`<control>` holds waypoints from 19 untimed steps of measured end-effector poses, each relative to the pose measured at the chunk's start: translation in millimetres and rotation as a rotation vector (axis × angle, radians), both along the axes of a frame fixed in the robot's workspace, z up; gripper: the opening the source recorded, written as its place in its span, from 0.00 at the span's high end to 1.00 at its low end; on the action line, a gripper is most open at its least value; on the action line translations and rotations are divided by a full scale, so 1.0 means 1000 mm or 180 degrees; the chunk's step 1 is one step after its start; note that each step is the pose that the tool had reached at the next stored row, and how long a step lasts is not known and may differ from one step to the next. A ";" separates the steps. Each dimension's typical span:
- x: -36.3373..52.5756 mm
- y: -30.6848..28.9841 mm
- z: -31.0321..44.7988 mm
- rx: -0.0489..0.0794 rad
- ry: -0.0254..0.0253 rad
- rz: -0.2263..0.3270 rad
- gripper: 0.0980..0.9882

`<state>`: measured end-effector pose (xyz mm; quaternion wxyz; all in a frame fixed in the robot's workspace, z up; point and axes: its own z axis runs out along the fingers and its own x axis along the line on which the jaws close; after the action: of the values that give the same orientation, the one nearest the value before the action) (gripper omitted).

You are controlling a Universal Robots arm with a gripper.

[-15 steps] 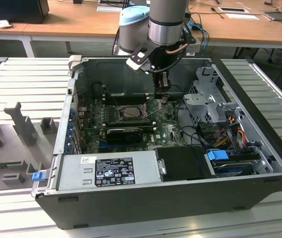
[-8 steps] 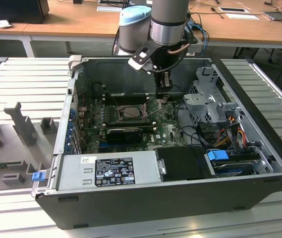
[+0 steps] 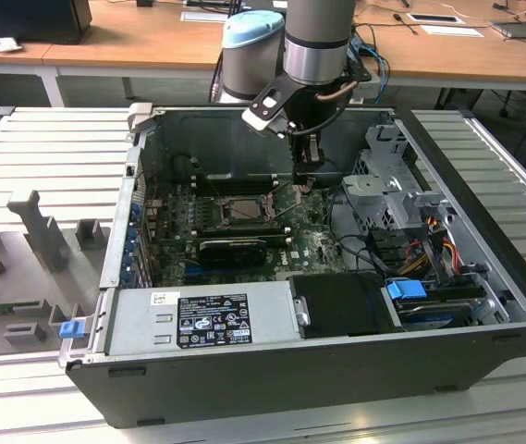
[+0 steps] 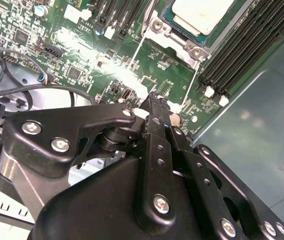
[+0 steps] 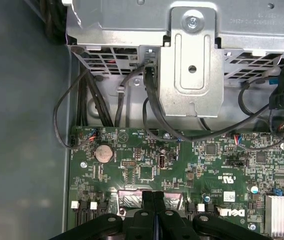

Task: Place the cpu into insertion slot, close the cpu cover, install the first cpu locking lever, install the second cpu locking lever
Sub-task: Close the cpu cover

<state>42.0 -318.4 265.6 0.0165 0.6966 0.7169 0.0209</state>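
Gripper [image 4: 154, 100], fingers together and empty, is poised near the cpu [image 4: 201, 12], seated in the insertion slot [image 3: 218, 211]; lever locking is judged in hand, so fine alignment on the locking lever [image 4: 140, 47] is needed.

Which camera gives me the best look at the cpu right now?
The second wrist view: the cpu is close, its pale metal top plain, though the picture's edge cuts it off. In the exterior view the cpu is a small distant square inside the case.
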 end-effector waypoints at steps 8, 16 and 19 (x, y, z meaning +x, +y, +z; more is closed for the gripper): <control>0.0070 0.0000 0.0000 0.0000 0.0004 0.0000 0.99; 0.0156 0.0000 0.0000 0.0000 0.0007 0.0000 0.99; 0.0185 0.0000 -0.0003 0.0000 0.0009 0.0000 0.99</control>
<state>60.4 -318.4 265.3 0.0156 0.6966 0.7170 0.0199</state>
